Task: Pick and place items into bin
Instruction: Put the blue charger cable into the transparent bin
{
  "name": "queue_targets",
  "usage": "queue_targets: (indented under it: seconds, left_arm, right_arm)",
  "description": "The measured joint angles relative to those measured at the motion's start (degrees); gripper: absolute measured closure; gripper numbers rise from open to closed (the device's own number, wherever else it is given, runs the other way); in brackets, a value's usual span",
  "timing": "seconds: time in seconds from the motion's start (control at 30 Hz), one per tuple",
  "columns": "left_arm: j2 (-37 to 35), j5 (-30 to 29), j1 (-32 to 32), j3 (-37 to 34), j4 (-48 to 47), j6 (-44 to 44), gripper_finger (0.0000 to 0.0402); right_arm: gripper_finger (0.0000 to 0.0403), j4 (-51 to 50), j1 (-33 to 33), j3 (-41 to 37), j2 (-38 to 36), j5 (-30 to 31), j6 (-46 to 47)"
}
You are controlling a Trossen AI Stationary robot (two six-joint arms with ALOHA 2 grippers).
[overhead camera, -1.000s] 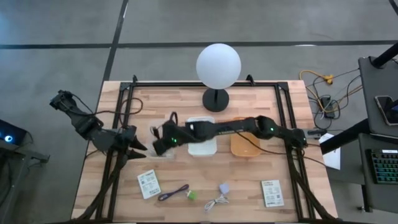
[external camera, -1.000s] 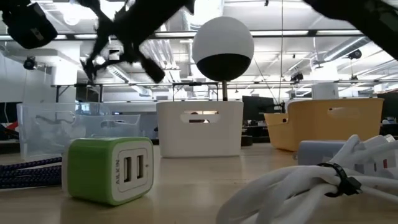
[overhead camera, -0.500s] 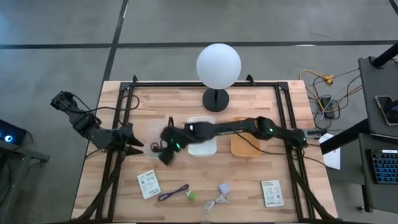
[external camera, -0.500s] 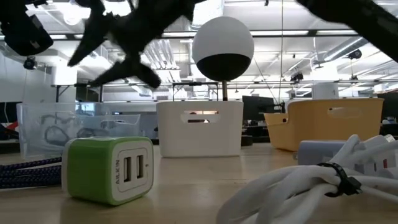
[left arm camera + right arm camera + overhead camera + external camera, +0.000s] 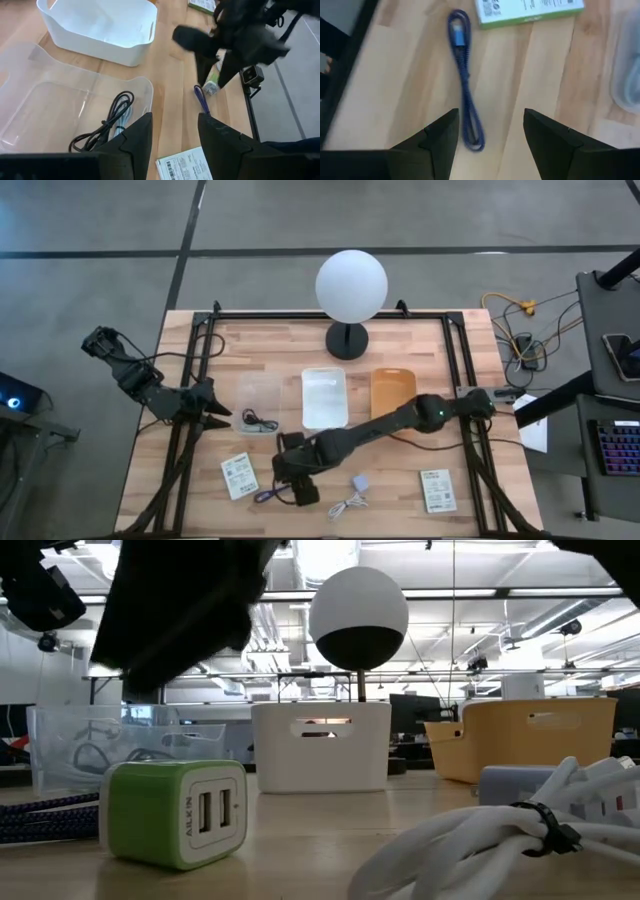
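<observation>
Three bins [image 5: 324, 397] in a row mid-table, lamp [image 5: 350, 288] behind them. Black cable [image 5: 259, 420] in leftmost bin. Packets [image 5: 239, 475], cables [image 5: 278, 490], adapter [image 5: 359, 482] along near edge.

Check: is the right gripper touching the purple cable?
Apart. The right wrist view shows the purple cable lying on bare wood ahead of the open right gripper.

Purple cable [image 5: 466, 105] lies straight on table; blk cable [image 5: 103, 125] in clear bin [image 5: 30, 107].
</observation>
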Motion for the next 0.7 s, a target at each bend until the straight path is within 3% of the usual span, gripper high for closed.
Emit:
queue_targets:
  seconds: [0.6,0.7]
  left_arm:
    - [-0.1,0.0,0.0,-0.1,0.0,-0.3,0.026]
    - [-0.1,0.0,0.0,-0.1,0.0,-0.3,0.026]
  right_arm:
    - [0.0196,4.7,1.7,0.1,7.2,-1.3,-2.7]
    - [0.0204,4.7,1.7,-0.2,7.2,0.9,-4.0]
